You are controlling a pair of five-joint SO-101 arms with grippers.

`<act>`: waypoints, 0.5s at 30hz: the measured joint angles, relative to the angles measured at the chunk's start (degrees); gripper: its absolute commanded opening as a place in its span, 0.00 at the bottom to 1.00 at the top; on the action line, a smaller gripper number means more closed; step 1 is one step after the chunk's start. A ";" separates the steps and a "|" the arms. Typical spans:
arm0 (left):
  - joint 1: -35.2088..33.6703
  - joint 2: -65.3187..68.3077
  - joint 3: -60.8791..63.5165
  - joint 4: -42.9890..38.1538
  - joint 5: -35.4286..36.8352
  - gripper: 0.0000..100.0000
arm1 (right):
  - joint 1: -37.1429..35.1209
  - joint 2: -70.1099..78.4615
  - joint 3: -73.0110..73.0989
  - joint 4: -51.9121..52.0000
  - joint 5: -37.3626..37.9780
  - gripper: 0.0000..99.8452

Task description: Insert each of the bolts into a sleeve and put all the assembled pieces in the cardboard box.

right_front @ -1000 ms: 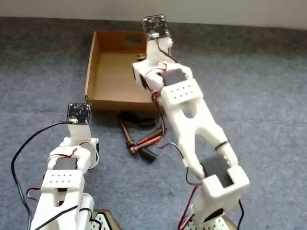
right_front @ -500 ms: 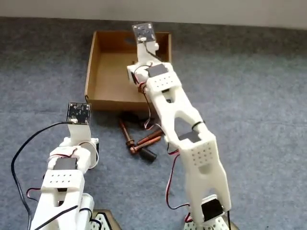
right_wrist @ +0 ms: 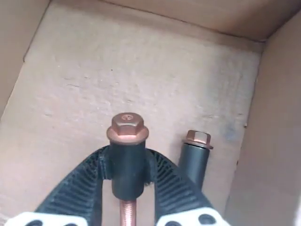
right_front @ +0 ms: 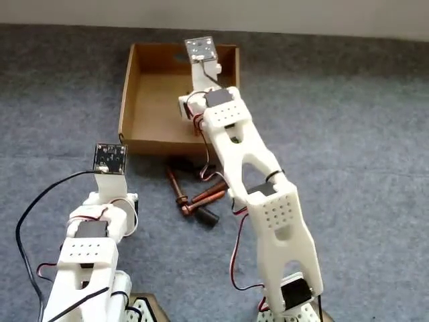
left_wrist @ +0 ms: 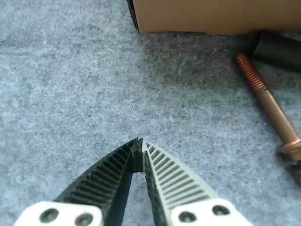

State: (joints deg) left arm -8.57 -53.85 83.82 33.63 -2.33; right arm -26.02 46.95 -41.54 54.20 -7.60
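Observation:
My right gripper (right_wrist: 127, 157) hangs inside the cardboard box (right_wrist: 117, 70), shut on a black sleeve (right_wrist: 127, 175) with a copper bolt (right_wrist: 127, 130) through it. A second assembled piece (right_wrist: 195, 157) lies on the box floor close beside it. From above, the right arm (right_front: 228, 127) stretches over the box (right_front: 151, 100). Loose copper bolts (right_front: 201, 196) and black sleeves (right_front: 208, 217) lie on the carpet just in front of the box. My left gripper (left_wrist: 140, 151) is shut and empty, low over the carpet, with one bolt (left_wrist: 265, 101) and a sleeve (left_wrist: 277, 47) ahead of it.
Grey carpet (right_front: 348, 134) covers the table. The box's front wall (left_wrist: 211, 14) stands just beyond the left gripper. The left arm (right_front: 100, 221) sits at the near left, well apart from the right arm.
The right arm swung slightly left and lowered the sleeved bolt into the box, then nearly stopped. The left arm has stayed still.

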 measured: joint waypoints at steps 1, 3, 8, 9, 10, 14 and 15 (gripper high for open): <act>0.00 0.00 0.00 0.00 0.00 0.03 | 0.00 0.00 0.00 0.00 0.09 0.01; 0.00 0.00 0.00 0.00 0.00 0.03 | 0.00 0.00 0.00 0.00 0.09 0.01; 0.00 0.00 0.00 0.00 0.00 0.03 | 0.00 0.00 0.00 0.00 -0.88 0.01; 0.00 0.00 0.00 0.00 0.00 0.03 | 0.00 0.00 0.00 0.00 -1.85 0.01; 0.00 0.00 0.00 0.00 0.00 0.03 | 0.00 0.00 0.00 0.00 -2.46 0.01; 0.00 0.00 0.00 0.00 0.00 0.03 | 0.00 0.00 0.00 0.00 -2.99 0.01; 0.00 0.00 0.00 0.00 0.00 0.03 | 0.00 0.00 0.00 0.00 -2.99 0.01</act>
State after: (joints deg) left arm -8.57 -53.85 83.82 33.63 -2.33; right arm -26.02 46.95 -41.54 54.20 -10.59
